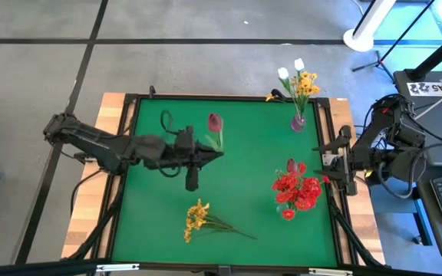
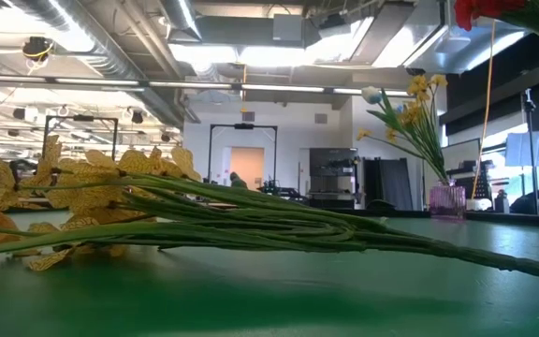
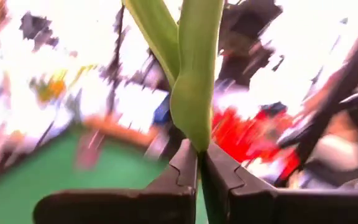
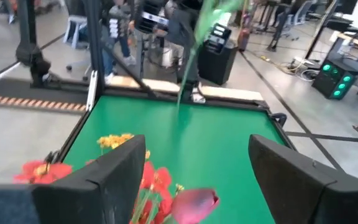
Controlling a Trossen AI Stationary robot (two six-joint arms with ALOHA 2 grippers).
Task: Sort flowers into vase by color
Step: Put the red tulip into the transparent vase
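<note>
While the left tool (image 1: 215,152) pinches the stem of a dark pink tulip (image 1: 215,122) above the middle of the green counter (image 1: 152,222), the thin stem could slip or bend. Its bloom might snag the red flowers (image 1: 296,190) beside the waiting, wide-open right tool (image 1: 333,165).

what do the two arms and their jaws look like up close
Both arms, the left arm and the right arm, are dark, jointed, with black cables trailing off the table edges. The left gripper has flat black notched jaws; the right gripper has broad, dark, angular ones.
</note>
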